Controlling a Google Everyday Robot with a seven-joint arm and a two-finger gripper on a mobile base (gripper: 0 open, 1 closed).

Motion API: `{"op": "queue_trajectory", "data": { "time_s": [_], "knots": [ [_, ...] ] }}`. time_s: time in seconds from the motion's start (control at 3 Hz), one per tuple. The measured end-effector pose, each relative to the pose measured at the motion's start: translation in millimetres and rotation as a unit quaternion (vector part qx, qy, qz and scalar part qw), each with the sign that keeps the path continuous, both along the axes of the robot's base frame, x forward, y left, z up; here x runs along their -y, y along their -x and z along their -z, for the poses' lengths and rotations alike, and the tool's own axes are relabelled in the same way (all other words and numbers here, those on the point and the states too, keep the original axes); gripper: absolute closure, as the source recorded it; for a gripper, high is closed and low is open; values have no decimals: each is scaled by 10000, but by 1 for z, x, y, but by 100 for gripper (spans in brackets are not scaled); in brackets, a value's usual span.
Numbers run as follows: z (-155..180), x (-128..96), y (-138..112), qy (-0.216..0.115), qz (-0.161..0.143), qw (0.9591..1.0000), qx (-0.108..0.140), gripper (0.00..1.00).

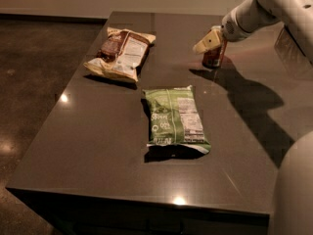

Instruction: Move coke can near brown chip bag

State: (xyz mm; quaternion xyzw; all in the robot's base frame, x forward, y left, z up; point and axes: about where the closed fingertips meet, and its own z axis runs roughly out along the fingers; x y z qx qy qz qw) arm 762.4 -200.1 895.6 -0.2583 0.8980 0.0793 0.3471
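The coke can, red with a silver top, is at the back right of the dark table. My gripper is starting to close around the can's upper part, with one cream finger across its front. The can stands on the table. The brown chip bag lies flat at the back left, well to the left of the can.
A green chip bag lies in the middle of the table, in front of and between the can and the brown bag. My white arm reaches in from the upper right. The table's left and front edges drop to a dark floor.
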Motion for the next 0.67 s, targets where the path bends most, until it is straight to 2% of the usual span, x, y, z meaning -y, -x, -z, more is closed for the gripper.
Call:
{"op": "queue_trajectory", "data": {
  "time_s": [0.67],
  "knots": [
    [-9,-21,11,8,-324,9995,14,65]
  ]
}}
